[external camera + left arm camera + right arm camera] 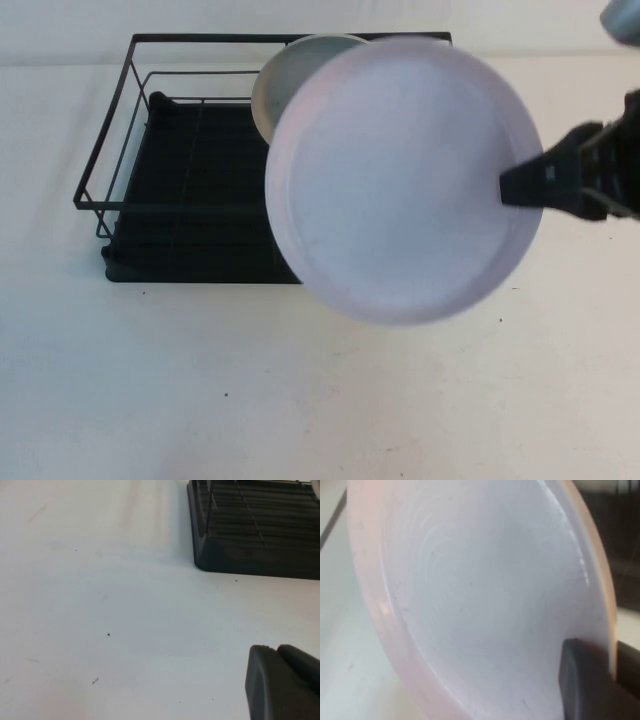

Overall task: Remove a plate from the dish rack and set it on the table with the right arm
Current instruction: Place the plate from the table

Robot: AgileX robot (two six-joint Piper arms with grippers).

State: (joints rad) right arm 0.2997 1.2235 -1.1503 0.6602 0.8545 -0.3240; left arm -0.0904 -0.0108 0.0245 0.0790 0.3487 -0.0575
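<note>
Nearest the camera, bare counter (300,400) is offering wide landing room. Above it, the right gripper (512,186) is pinching the plate (400,180) by its right rim, holding it aloft, clear of the rack (180,190): extraction looks done, placement is pending. Beyond, a grey plate (290,70) is standing in the rack. The left gripper (282,685) is hovering low over the counter; it is shut, empty.

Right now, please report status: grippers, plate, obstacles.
Right gripper shut on pink plate rim, held above table. Left gripper low over table near dish rack. Grey-blue plate remains racked.
</note>
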